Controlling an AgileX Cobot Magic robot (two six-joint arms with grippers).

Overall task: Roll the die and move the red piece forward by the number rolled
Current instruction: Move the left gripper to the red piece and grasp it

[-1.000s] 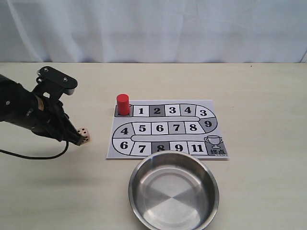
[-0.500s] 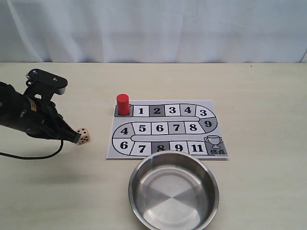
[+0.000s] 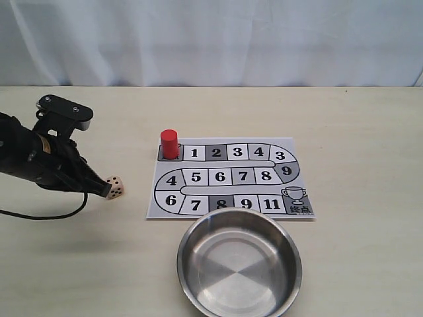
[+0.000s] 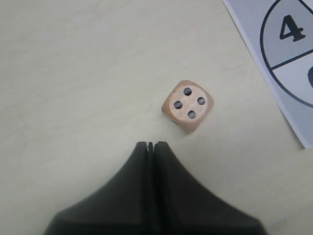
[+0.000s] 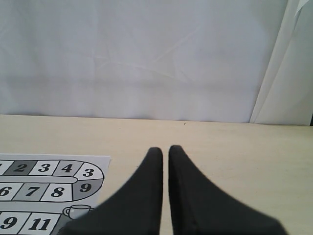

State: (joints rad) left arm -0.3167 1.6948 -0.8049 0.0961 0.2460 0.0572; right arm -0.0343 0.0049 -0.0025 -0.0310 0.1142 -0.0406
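Note:
The die point(image 3: 114, 187) lies on the table left of the board, four pips up in the left wrist view point(image 4: 187, 105). My left gripper point(image 3: 106, 191) is shut and empty, its tips point(image 4: 151, 145) just short of the die without touching it. On the dark start square at the board's upper left corner, the red piece point(image 3: 170, 143) stands upright. My right gripper point(image 5: 166, 149) is shut with nothing in it, hovers beyond the board's right end, and is out of the exterior view.
The paper game board point(image 3: 231, 177) with numbered squares lies mid-table; its corner shows in both wrist views point(image 4: 288, 73) point(image 5: 49, 186). A steel bowl point(image 3: 188, 244) sits just in front of the board. A white curtain backs the table.
The left arm pulled back to the left, away from the die, between one second and half a second ago, and has held still since. The die and red piece have not moved.

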